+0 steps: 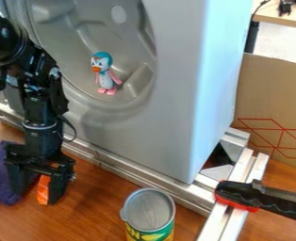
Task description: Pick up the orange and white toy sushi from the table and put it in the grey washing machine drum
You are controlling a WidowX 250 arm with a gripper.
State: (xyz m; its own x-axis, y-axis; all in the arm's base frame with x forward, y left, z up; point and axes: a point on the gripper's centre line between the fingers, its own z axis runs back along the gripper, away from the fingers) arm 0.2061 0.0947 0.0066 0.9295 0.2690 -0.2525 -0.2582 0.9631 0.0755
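Can label (152, 235) | yellow letters (cut off) | no word readable

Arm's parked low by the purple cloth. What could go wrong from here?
Cloth snag: the tool hangs open right by the purple cloth; a finger could catch a fold.
Tip-over: the can stands upright near the metal rail; a low sideways swing might topple it.
Toy fall: the penguin toy sits in a curved recess; a bump could dislodge it.
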